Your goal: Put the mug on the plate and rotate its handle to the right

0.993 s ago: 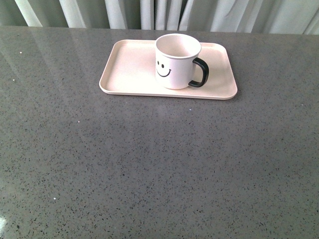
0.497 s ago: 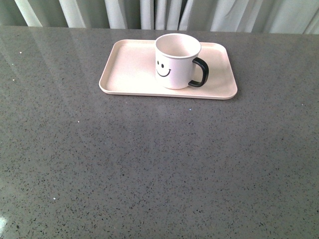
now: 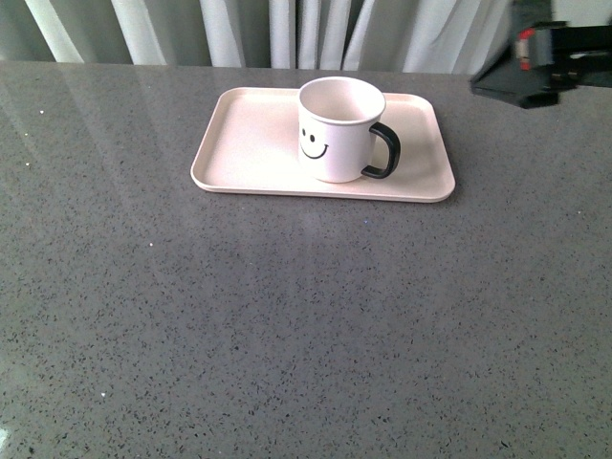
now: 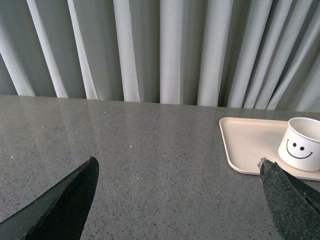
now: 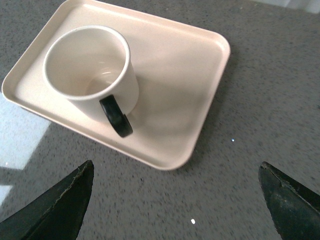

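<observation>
One mug (image 3: 337, 134) stands upright near the middle of the plate (image 3: 249, 143), smiley face toward the front camera; its handle (image 3: 384, 153) points to the robot's right, angled slightly forward; the plate lies flat on a grey speckled table (image 3: 287, 335) before pale curtains (image 3: 287, 24). Left gripper (image 4: 177, 161): fingers spread wide, nothing between them, over bare table to the plate's left. Right gripper (image 5: 176, 164): likewise spread wide and empty, to the plate's right, apart from the mug; a dark arm part (image 3: 540, 57) shows at far right.
</observation>
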### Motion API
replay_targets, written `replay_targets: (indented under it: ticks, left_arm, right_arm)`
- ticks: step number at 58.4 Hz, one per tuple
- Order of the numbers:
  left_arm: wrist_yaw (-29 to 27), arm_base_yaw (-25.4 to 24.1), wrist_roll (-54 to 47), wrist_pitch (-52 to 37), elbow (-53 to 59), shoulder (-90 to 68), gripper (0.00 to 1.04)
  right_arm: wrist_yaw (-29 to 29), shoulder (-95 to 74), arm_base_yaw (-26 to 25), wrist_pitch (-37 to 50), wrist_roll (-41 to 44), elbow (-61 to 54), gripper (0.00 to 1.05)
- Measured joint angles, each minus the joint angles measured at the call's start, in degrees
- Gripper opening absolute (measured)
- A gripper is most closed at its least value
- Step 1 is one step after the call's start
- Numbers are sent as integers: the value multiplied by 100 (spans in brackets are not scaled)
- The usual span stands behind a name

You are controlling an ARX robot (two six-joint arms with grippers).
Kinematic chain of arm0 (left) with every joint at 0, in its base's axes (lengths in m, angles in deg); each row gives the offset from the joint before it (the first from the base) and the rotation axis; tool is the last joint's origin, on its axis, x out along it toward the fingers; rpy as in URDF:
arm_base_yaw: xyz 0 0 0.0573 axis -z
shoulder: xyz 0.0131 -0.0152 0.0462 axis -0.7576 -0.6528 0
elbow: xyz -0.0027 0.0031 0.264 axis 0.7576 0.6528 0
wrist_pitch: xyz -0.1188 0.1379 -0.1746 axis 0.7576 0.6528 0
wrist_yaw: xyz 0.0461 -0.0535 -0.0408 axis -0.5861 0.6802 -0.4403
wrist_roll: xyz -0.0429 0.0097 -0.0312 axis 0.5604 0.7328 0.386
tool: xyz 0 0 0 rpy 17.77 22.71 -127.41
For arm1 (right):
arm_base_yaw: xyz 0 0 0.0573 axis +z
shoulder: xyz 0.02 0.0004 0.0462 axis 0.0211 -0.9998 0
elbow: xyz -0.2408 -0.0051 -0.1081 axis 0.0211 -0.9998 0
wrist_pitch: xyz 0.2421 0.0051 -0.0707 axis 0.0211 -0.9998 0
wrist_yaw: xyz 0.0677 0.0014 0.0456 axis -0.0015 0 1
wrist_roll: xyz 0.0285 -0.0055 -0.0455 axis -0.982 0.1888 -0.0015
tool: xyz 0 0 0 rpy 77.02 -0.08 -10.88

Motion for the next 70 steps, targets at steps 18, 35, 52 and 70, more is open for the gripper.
replay_targets:
  ticks: [18,35,52,70]
  left_arm:
    - [0,0,0,0,0,0,96]
    - [0,0,0,0,0,0,96]
    - [0,0,0,0,0,0,96]
    - [0,0,0,0,0,0,96]
  right_arm:
    - [-352,-1567,610,-765,-767,1882,96]
    - [-588,-2302,697,-1270,-964,2776,96]
    - [-599,-2522,793,-1392,-1075,2986,96]
    - [-614,-2780,837,-1482,-1088,3252,95]
